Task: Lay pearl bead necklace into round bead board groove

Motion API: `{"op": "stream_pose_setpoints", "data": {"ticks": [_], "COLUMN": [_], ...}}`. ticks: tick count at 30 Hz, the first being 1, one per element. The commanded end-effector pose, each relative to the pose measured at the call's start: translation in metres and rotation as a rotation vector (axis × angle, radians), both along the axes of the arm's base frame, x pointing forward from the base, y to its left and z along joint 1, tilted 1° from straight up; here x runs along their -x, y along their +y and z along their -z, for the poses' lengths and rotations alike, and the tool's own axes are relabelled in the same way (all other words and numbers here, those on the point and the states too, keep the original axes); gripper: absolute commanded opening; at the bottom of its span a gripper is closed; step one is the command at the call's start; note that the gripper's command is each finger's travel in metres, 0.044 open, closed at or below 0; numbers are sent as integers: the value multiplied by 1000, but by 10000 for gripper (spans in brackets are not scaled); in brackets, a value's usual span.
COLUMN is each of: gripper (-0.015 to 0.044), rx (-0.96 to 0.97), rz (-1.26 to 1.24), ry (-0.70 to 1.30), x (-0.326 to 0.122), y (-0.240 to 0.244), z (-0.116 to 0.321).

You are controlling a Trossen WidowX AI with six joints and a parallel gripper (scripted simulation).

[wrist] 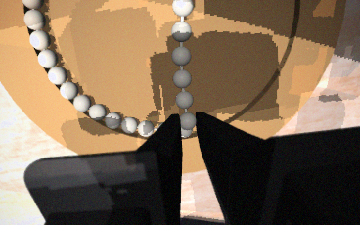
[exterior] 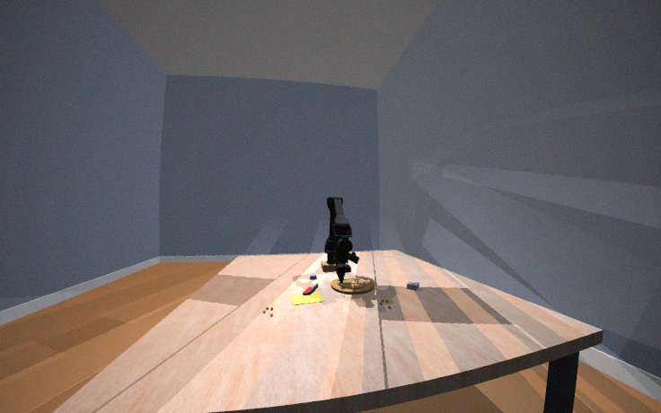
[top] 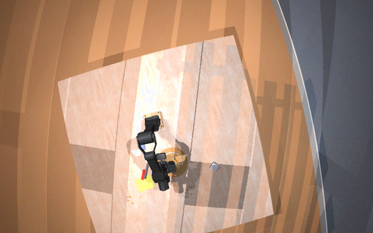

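The pearl bead necklace (top: 181, 160) (wrist: 56, 75) lies on the round bead board (top: 184, 170) (exterior: 366, 289) (wrist: 7, 51). In the wrist view its left side follows the groove down to the bottom. From there a strand runs straight up across the middle, inside the ring, and the groove on the right shows bare. My gripper (exterior: 341, 281) (wrist: 187, 120) is low at the board's edge, its fingertips shut on a bead near the strand's lower end. Its fingers hide some beads beside it. In the top view the arm covers the fingertips and part of the board.
A yellow sheet (top: 145, 184) (exterior: 305, 299) and a red and dark pen-like thing (top: 143, 174) (exterior: 307, 291) lie left of the board. A blue block (top: 143, 147) (exterior: 312, 276) is behind them. A grey block (top: 214, 166) (exterior: 413, 285) stands to the right. Several tiny orange balls lie in two groups in front.
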State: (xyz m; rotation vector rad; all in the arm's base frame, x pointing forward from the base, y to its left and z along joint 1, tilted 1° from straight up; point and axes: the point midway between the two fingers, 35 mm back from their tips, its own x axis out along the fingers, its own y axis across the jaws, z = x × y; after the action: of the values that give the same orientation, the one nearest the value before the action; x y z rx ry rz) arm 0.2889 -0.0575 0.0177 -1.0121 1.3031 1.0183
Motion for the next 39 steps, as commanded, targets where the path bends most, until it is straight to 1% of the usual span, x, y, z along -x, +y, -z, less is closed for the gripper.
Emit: {"op": "stream_pose_setpoints", "data": {"ticks": [1, 14, 31, 39], "gripper": [0, 0, 440, 440], "rx": [0, 0, 0, 0], "rz": [-3, -3, 0, -3], "ry": [0, 0, -1, 0], "x": [-4, -8, -8, -8], "y": [-5, -12, -11, -12], "z": [-1, 7, 2, -1]}}
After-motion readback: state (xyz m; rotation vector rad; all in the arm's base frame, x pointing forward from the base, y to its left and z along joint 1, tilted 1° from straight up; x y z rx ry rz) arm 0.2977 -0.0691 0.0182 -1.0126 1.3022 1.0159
